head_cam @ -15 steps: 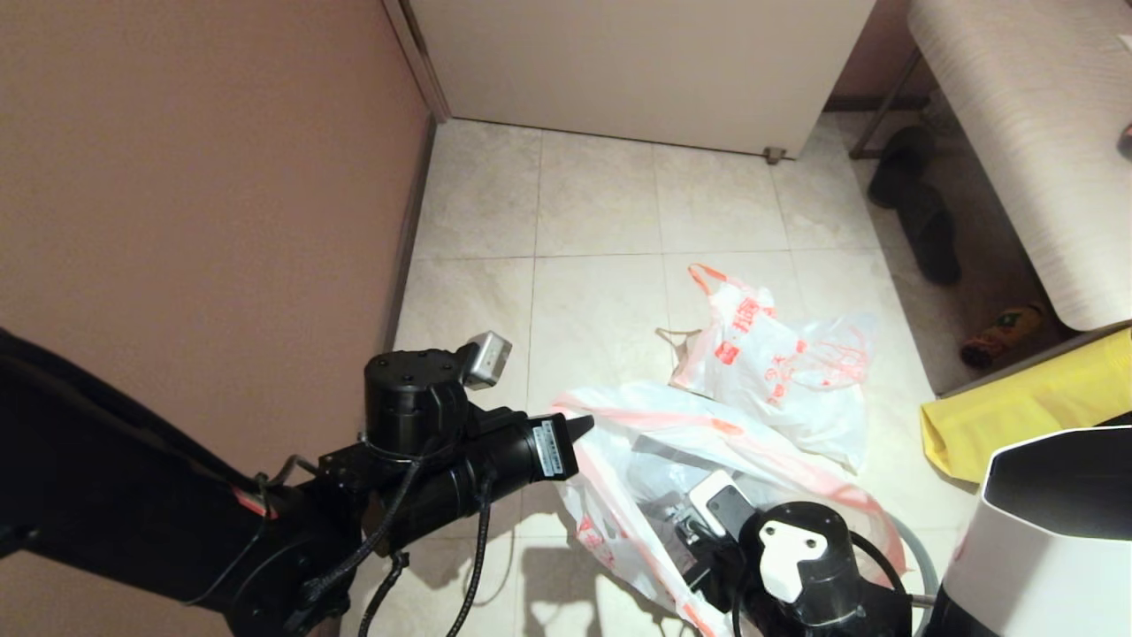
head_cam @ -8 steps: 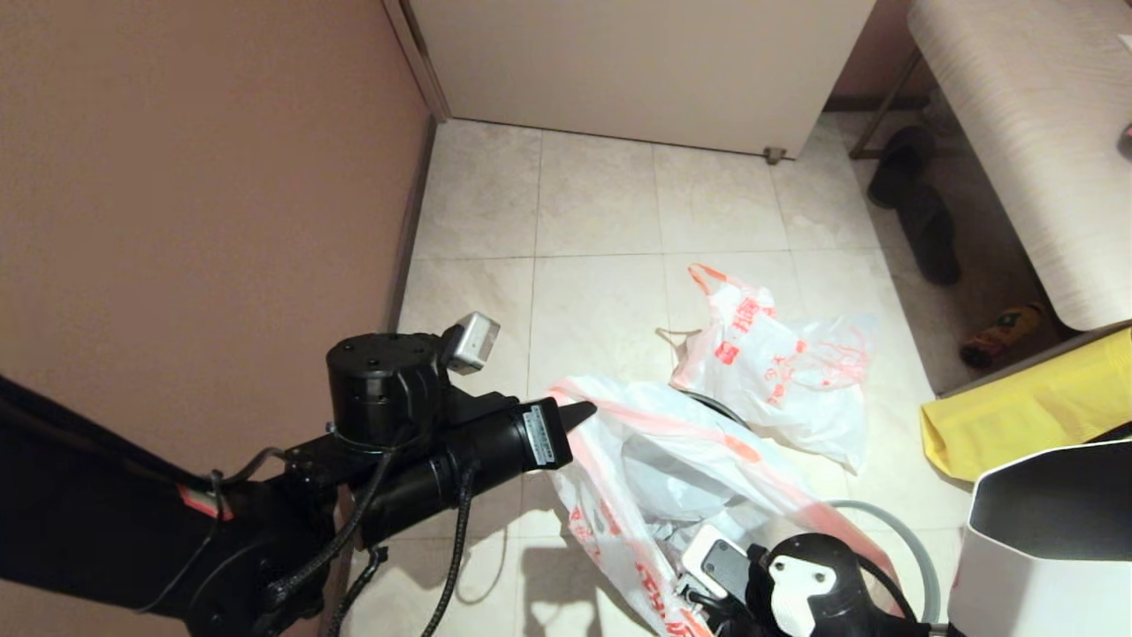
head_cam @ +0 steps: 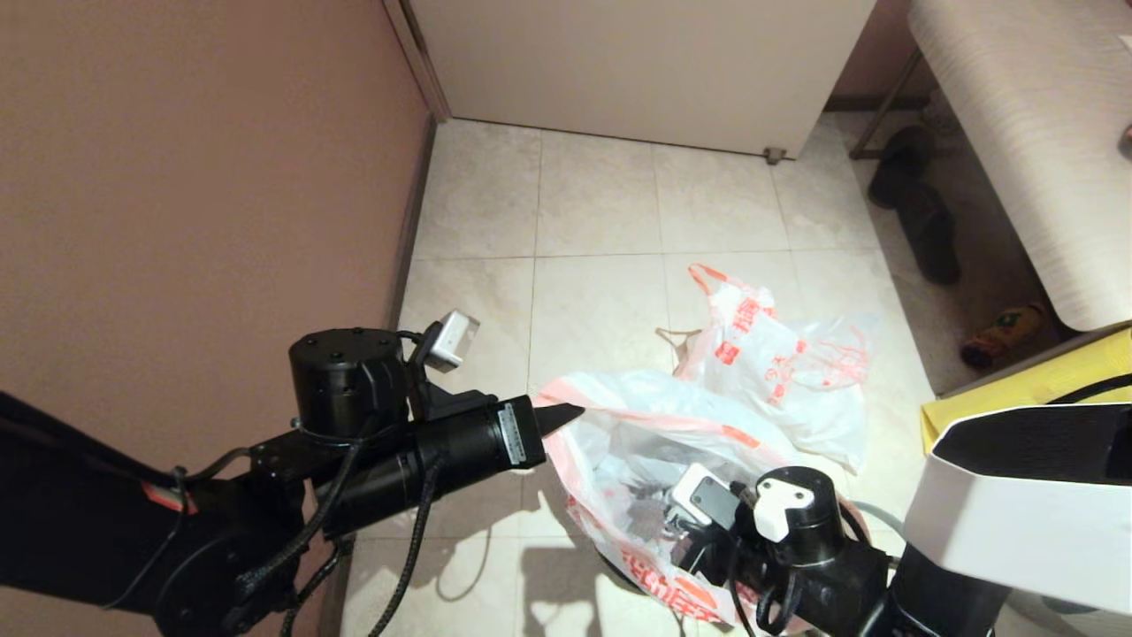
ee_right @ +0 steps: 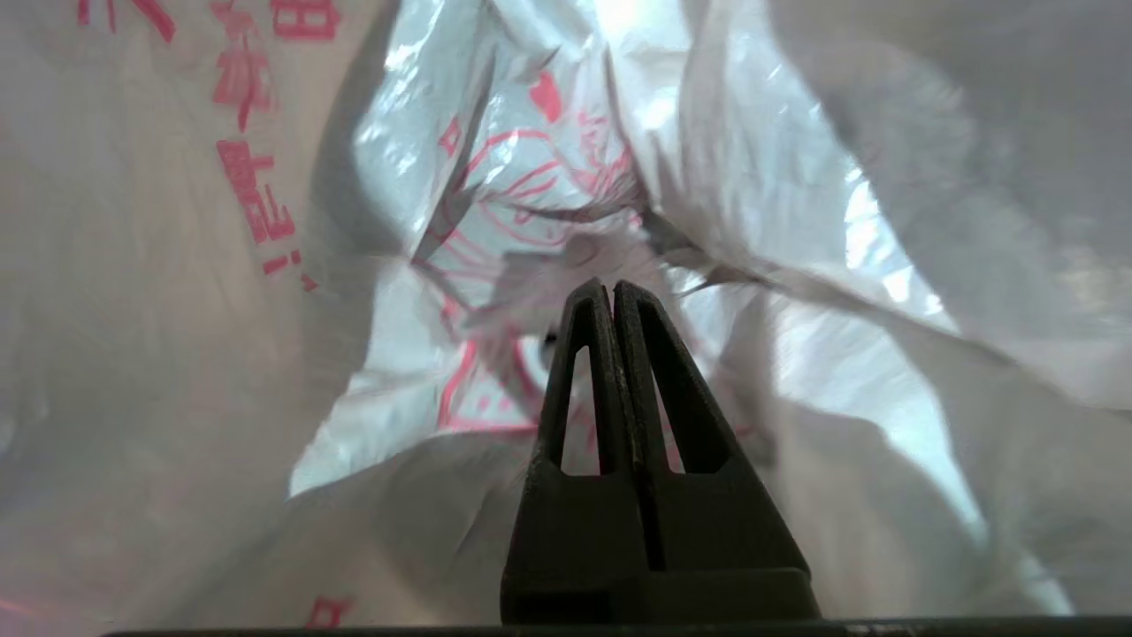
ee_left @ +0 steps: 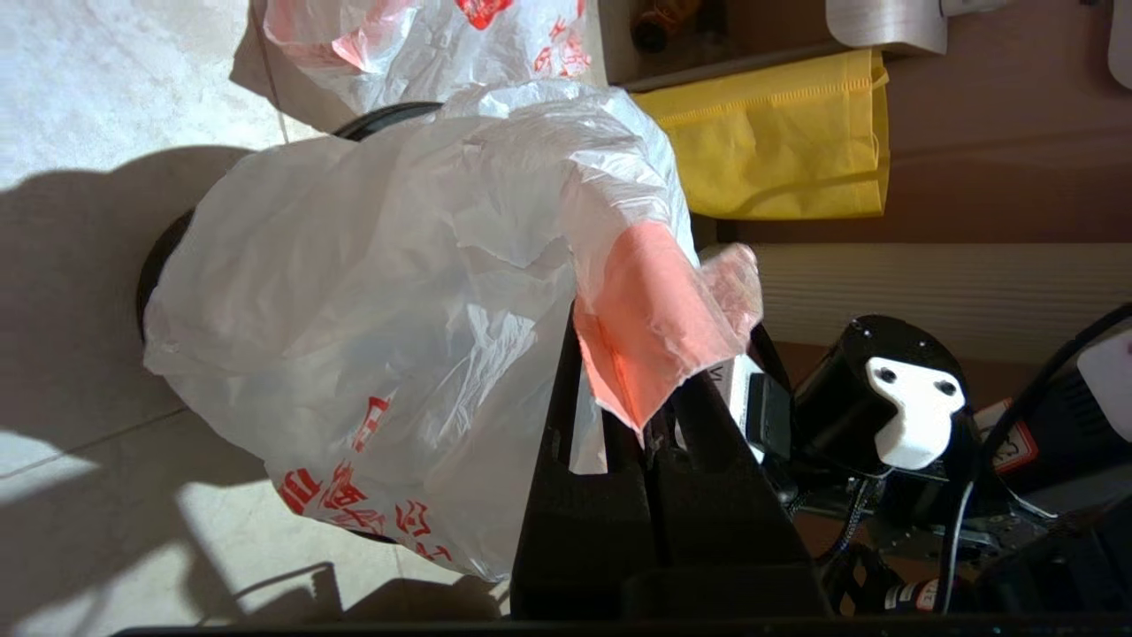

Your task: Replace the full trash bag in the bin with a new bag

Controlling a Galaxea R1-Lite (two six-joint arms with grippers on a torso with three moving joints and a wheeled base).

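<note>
The right gripper (ee_right: pixel 612 292), nearest the robot, has its fingers pressed together inside the new bag (head_cam: pixel 654 425), with thin white film on every side; whether any plastic is pinched between them cannot be told. The left gripper (head_cam: pixel 566 413) reaches in from the left, its jaws closed on the pale-orange hem band (ee_left: pixel 650 323) of that bag, holding the mouth up. Under the draped film the black curve of the bin (ee_left: pixel 389 117) shows, standing on the floor tiles (head_cam: pixel 592 212), and a grey hoop peeks out by the right arm.

Just beyond, touching the new bag's far edge, the full trash bag (head_cam: pixel 778 372) lies slumped on the tiles with its orange-red loop handles toward the wall.

A yellow cloth bag (head_cam: pixel 1017 402) crowds the right side, with a pale bench (head_cam: pixel 1035 133) over it and dark slippers (head_cam: pixel 920 212) beneath. The brown wall (head_cam: pixel 195 177) closes off the left; a pale door (head_cam: pixel 637 62) ends the floor at the far side. Bare tile lies open between the bags and the door.

Two bags, one bin, two grippers.
</note>
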